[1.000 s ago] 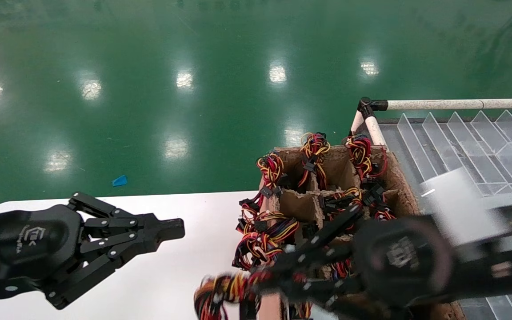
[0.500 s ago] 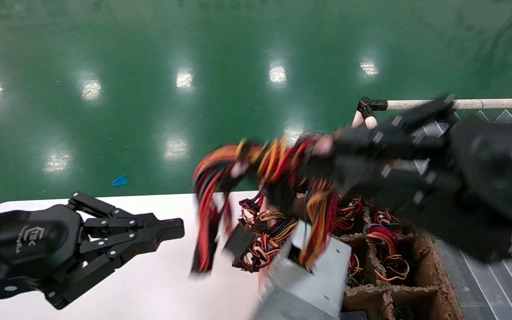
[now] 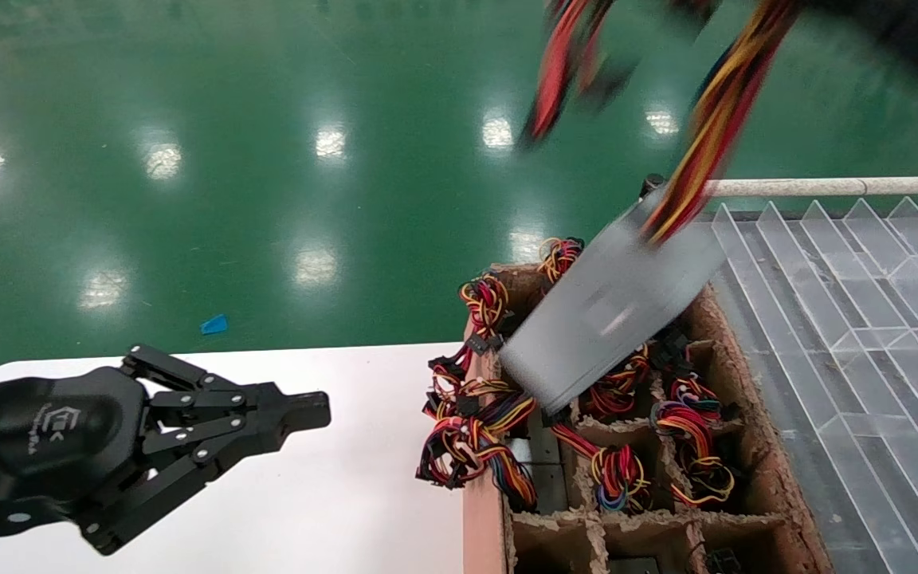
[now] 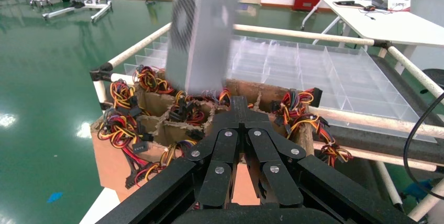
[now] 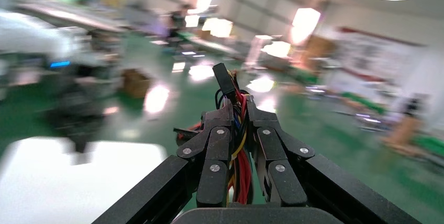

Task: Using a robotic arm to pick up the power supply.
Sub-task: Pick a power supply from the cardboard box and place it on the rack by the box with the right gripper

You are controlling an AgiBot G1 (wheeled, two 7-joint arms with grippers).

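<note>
the only marking to be seen is a small white logo with a line of tiny white lettering beside it, printed on the glossy black housing of the left hand, which is held well above the white surface; the letters are too small to read. the grey power supply hanging above the cardboard carton shows a pale patch on its side, blurred past reading. in the left wrist view a white box with a red mark lies on a far desk, also illegible.
</note>
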